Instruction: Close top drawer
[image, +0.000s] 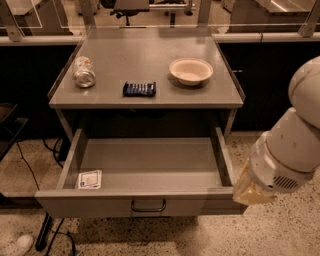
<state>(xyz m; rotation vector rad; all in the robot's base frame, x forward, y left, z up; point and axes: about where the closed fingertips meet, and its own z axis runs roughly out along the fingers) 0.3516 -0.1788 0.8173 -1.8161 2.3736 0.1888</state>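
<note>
The top drawer (100, 206) is a wide grey metal drawer under the tabletop, pulled fully out toward me. Its front panel carries a dark bail handle (148, 206) at the centre. A small white-and-blue sticker (90, 179) lies on its inside floor at the front left, and nothing else is in it. My gripper (250, 192) is the yellowish end of the white arm. It sits right beside the drawer's front right corner, at about the height of the front panel. I cannot tell whether it touches the drawer.
On the grey tabletop (150, 55) lie a tipped can (84, 71) at the left, a dark blue packet (139, 89) in the middle and a cream bowl (190, 70) at the right. A shoe (15, 246) and cables (55, 235) are on the floor at the lower left.
</note>
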